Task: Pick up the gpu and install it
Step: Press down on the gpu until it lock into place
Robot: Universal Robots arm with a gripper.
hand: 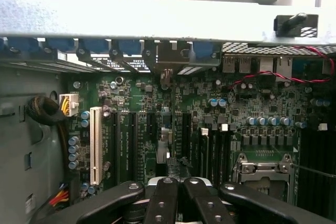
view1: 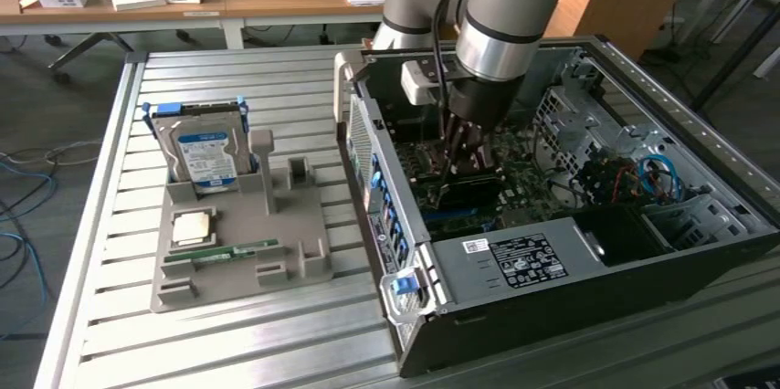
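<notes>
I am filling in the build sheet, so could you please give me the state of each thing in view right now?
gripper: shut, down inside the case.
gpu: seen edge-on, standing upright at the motherboard slots below the gripper.
computer case: side panel off, lying open side up.
hard drive: upright in the grey tray.
memory stick: standing on its long edge in the tray.

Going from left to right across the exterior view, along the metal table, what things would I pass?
Blue-labelled hard drive standing in the grey holder tray → open computer case, with the robot arm reaching into it → blue cables inside the case.
</notes>
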